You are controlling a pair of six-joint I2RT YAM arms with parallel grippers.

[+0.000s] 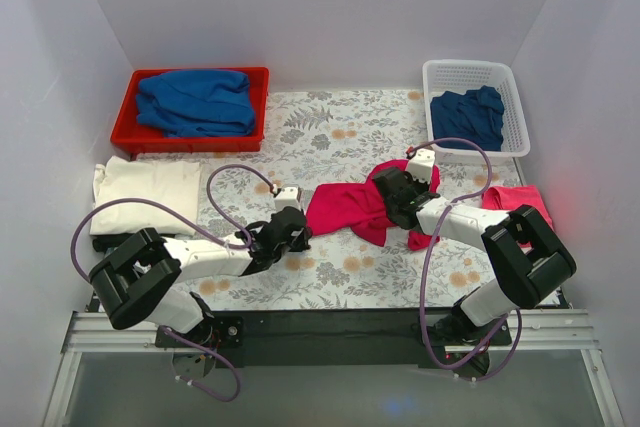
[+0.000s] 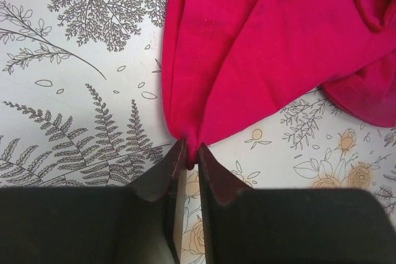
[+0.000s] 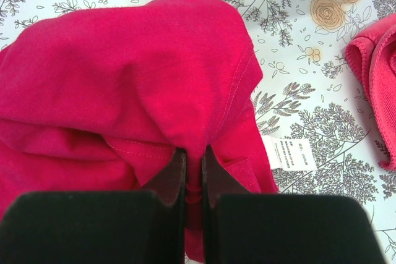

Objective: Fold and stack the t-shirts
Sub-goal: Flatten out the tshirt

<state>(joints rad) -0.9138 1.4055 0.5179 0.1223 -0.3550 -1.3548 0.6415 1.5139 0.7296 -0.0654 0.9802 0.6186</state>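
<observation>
A crimson-pink t-shirt [image 1: 350, 207] lies bunched on the floral table between the two arms. My left gripper [image 1: 300, 232] is shut on the shirt's left corner [image 2: 192, 149], pinching a fold of cloth between the fingertips [image 2: 176, 156]. My right gripper [image 1: 400, 197] is shut on the shirt's right side [image 3: 193, 153], with cloth gathered between the jaws. The shirt fills the right wrist view [image 3: 124, 78], and a small white label [image 3: 289, 154] shows beside it. A cream t-shirt [image 1: 145, 192] lies folded at the left. Blue shirts sit in the red bin and the white basket.
A red bin [image 1: 128, 117] with blue cloth [image 1: 195, 102] stands at the back left. A white basket [image 1: 515, 107] with dark blue cloth [image 1: 470, 115] stands at the back right. A pink cloth [image 1: 517, 202] lies at the right edge, also in the right wrist view [image 3: 377, 60].
</observation>
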